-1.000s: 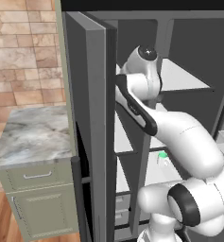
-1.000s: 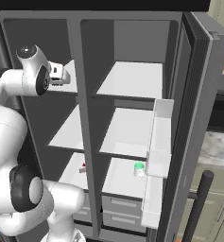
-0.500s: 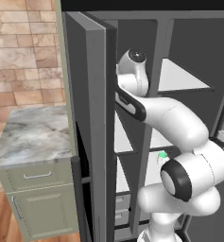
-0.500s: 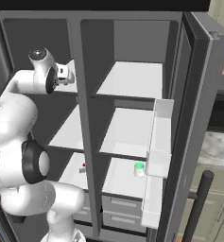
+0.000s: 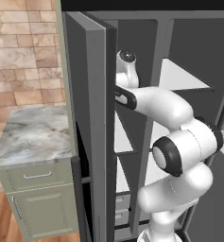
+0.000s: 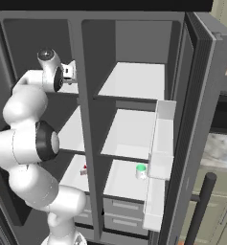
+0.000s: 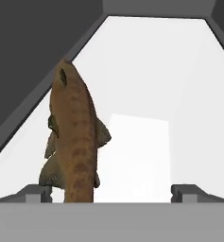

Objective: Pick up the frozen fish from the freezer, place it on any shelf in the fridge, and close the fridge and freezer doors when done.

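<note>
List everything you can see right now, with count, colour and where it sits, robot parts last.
frozen fish: one, brown, lying on a white freezer shelf just ahead of the claw.
freezer: one, dark grey, narrower left half, door open.
fridge: one, dark grey, wider right half, door open.
shelf: white boards, several, in the fridge.
bottle: one, pale with green cap, lower fridge shelf.
red-and-white item: one, lower freezer shelf.
counter: one, marble top, left of the unit.
claw: one, open, tips either side of the fish's near end.

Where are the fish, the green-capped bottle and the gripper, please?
fish [image 7: 73, 137]: hand view, mid-body.
bottle [image 6: 141, 171]: right base view, green cap.
gripper [image 7: 111, 193]: hand view, midway between the open fingertips.
</note>
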{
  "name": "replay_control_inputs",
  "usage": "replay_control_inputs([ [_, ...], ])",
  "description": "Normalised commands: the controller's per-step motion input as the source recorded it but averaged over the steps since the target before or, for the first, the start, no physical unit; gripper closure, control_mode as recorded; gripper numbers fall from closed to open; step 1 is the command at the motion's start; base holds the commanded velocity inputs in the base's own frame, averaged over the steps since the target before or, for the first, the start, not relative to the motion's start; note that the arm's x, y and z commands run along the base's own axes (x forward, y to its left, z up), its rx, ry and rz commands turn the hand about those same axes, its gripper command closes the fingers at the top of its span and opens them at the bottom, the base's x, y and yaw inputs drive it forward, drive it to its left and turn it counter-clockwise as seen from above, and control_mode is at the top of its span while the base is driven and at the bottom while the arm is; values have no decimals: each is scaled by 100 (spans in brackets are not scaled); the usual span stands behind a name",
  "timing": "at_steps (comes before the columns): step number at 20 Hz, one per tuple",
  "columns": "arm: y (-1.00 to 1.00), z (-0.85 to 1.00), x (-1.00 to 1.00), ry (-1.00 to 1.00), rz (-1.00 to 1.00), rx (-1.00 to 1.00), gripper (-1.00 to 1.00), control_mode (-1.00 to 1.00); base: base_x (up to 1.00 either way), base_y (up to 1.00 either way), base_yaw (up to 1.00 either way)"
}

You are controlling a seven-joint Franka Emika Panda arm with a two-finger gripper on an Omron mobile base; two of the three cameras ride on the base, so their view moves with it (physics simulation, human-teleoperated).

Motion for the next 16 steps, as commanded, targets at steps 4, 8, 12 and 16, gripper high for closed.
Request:
replay_control_inputs([
  [4, 12, -5, 54, 6, 0, 0, -100, -100, 0, 0, 0],
  [8, 8, -35, 33, 13, 0, 0, -100, -100, 0, 0, 0],
  [12, 3, -72, 7, 15, 0, 0, 100, -100, 0, 0, 0],
  [16, -2, -62, 0, 1, 0, 1, 100, -100, 0, 0, 0],
])
